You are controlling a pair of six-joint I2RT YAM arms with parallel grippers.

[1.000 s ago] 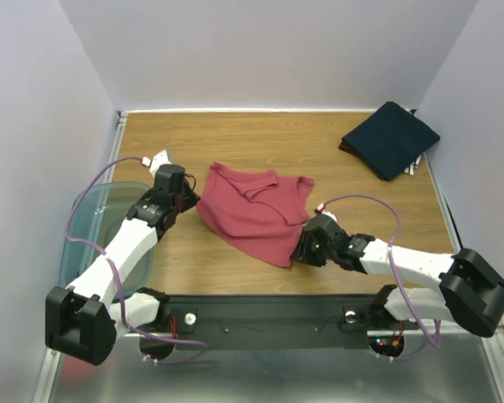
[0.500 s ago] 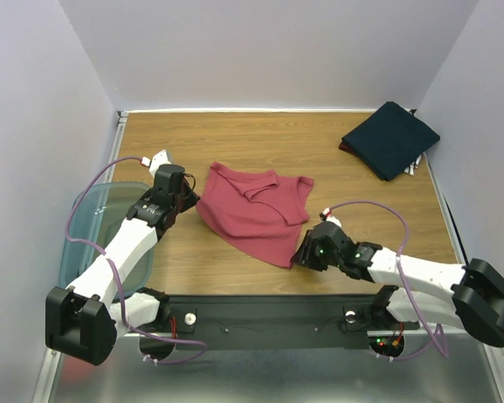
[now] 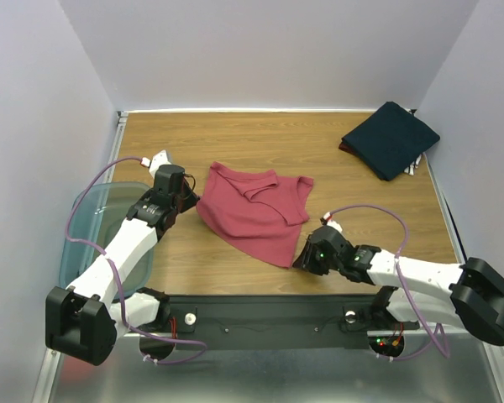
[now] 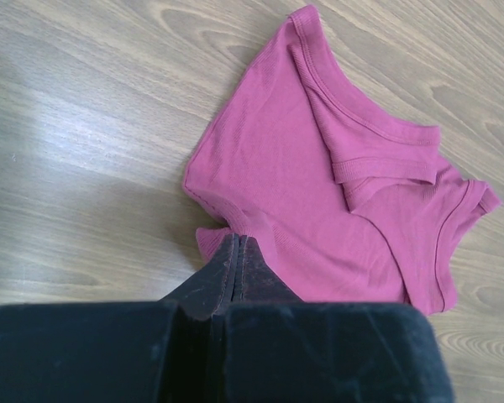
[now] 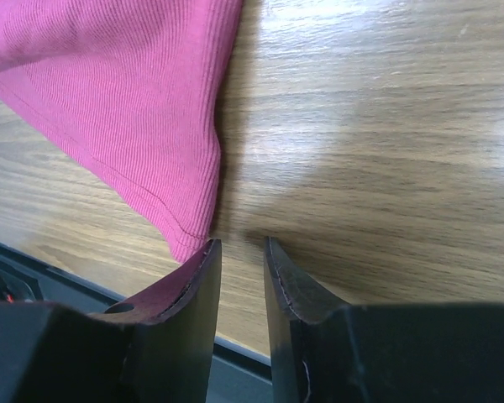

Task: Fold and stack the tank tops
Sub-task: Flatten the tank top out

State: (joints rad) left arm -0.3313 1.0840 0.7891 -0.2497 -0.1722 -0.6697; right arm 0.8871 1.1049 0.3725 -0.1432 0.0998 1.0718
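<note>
- Table [image 3: 235, 134]: wooden work surface carrying both garments.
- Teal bin [image 3: 84, 220]: at the left edge, beneath the left arm; it plays no part here.
- Maroon tank top [image 3: 252, 210]: lies mid-table, askew, with its straps doubled over the body. We judge its fold unfinished.
- Navy tank top [image 3: 391, 138]: a neat folded square in the far right corner, well apart from the maroon one. We take this half as done; stacking remains.
- Left gripper [image 4: 237, 239]: fingers pressed together at the maroon top's left edge, where the cloth puckers. We read this as a pinch.
- Right gripper [image 5: 242, 243]: jaws narrowly parted and empty, with the near hem corner just touching one finger.
</note>
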